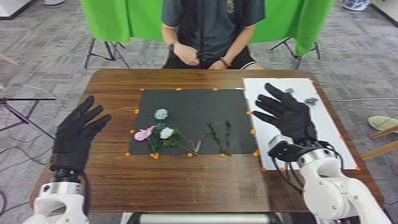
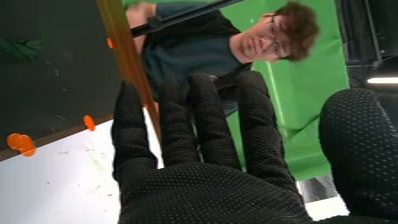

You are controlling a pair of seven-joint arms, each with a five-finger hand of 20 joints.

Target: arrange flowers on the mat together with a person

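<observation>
My right hand (image 1: 286, 116) is above the white sheet beside the dark mat (image 1: 191, 107) in the head view, its fingers straight and holding nothing. My left hand (image 1: 78, 131) rests over the table's left side, also with straight fingers. On the mat's lower left lie a pink flower (image 1: 144, 134), a pale flower (image 1: 166, 132) and, above them, a pale blue-green flower (image 1: 161, 114). Green stems (image 1: 218, 136) lie at the mat's lower right. In the right wrist view, my right hand (image 2: 209, 192) is open, with green leaves (image 2: 19, 49) on the mat beyond it.
The white sheet (image 1: 330, 132) covers the right of the brown table (image 1: 178, 187), with small greyish flowers (image 1: 310, 101) near its far end. Orange markers (image 1: 189, 155) line the mat's edges. A person sits across the table, hands near its far edge.
</observation>
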